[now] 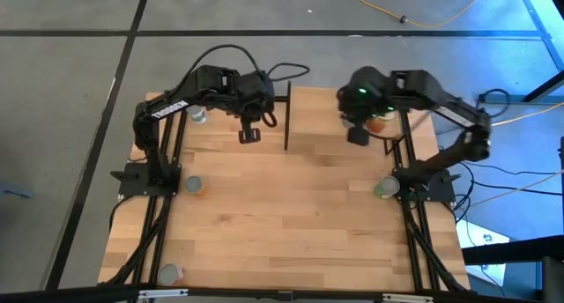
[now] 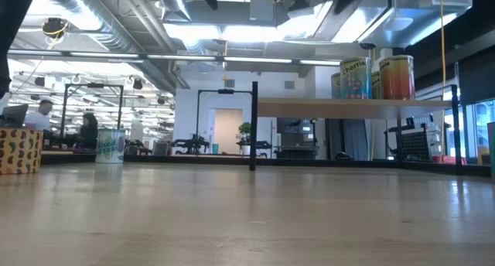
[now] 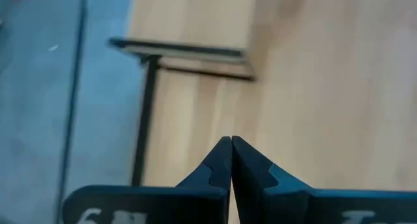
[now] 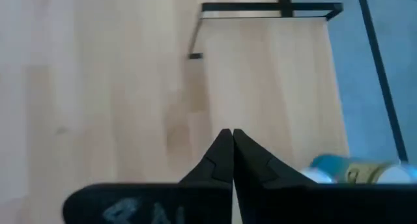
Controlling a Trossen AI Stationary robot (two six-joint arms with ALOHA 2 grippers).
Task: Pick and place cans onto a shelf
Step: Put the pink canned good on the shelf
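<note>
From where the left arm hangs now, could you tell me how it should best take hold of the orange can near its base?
Grip the orange can across its round side wall, coming straight down from above. It stands upright with its pale lid facing up and bare table on its inner side. The left gripper, now shut, must open first.

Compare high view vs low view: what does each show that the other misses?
High view only: both arms, left gripper and right gripper over the far end of the tabletop, plus cans near the left arm's base, the right arm's base and the near left corner.

Low view only: a clear view of all four cans standing on the shelf, one blue-green labelled, one orange-yellow; people at desks behind.

Both: the tabletop and the shelf's black post.
</note>
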